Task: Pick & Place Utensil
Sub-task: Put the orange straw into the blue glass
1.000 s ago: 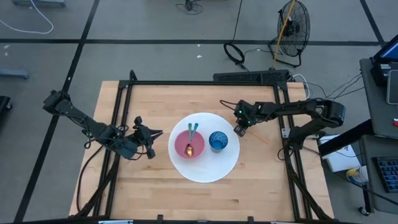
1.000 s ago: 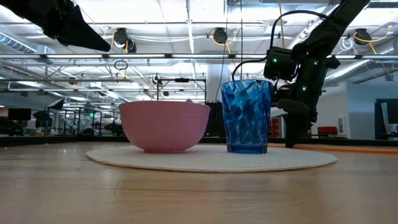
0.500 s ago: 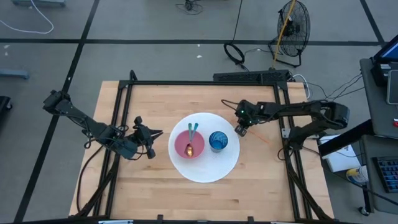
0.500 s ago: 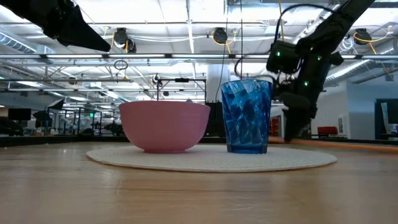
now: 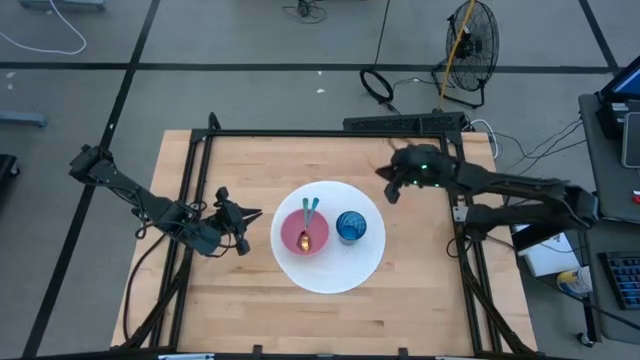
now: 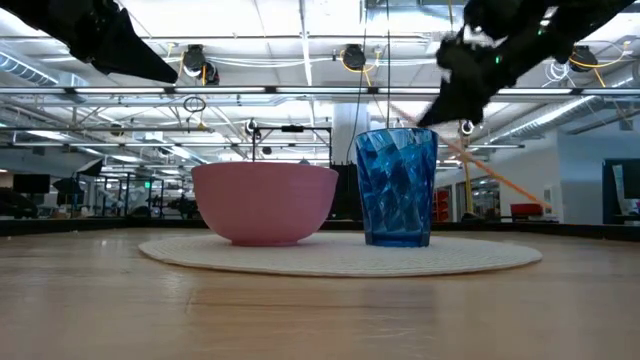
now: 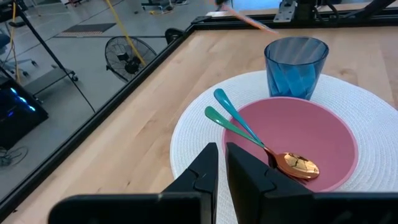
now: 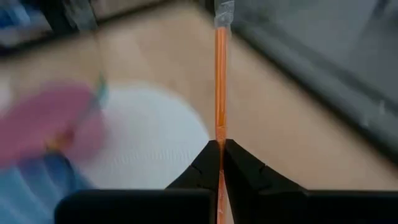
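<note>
A thin orange stick (image 8: 220,93) is in my right gripper (image 8: 221,146), which is shut on it above the table beyond the blue cup (image 5: 350,226), toward the far right. In the low view the stick (image 6: 500,180) slants through the air. The blue cup and a pink bowl (image 5: 305,232) stand on a round white mat (image 5: 345,270). Two teal-handled spoons (image 7: 239,124) lie in the bowl, handles leaning on its rim. My left gripper (image 5: 245,222) waits shut, left of the mat. My right gripper pinches the orange stick (image 8: 219,134) between its two fingers, with the fingers lying across it. A long part of the stick reaches out sideways and down from the fingertips. The stick is tilted and appears lifted clear of the table (image 6: 530,197).
A black frame (image 5: 300,133) runs round the wooden table (image 5: 250,300). Bare wood lies near and right of the mat. Beyond the far edge are a fan (image 5: 470,40) and cables on the floor.
My right gripper has risen from the table beside the blue cup and swung toward the far edge, turning as it went. The orange stick has come up off the table with it and now slants in the air.
</note>
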`<state>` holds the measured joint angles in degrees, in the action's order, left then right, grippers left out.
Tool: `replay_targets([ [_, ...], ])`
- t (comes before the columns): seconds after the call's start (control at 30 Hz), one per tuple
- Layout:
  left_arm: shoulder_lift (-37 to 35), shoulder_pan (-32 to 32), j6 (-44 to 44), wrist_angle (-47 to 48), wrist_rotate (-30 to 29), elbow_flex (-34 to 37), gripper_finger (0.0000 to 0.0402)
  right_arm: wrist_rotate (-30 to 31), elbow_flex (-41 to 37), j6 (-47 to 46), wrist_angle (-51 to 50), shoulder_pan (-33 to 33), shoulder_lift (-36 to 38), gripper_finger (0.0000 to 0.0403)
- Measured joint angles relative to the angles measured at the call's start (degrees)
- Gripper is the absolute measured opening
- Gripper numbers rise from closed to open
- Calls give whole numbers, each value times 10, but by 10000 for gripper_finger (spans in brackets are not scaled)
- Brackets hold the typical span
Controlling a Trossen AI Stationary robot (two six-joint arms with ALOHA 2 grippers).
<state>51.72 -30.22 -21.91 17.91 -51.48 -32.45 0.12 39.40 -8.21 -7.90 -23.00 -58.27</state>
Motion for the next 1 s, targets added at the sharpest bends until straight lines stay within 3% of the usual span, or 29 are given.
replay_targets([
  [0.37, 0, 0, -7, 0, 0, 0, 37, -27, 1, 28, 229, 27, 95, 6],
  [0.7, 0, 0, -9, 0, 0, 0, 37, -34, 2, 19, 404, 125, 47, 6],
  [1.0, 0, 0, -9, -2, 0, 0, 37, -34, 2, 43, 470, 209, -4, 6],
])
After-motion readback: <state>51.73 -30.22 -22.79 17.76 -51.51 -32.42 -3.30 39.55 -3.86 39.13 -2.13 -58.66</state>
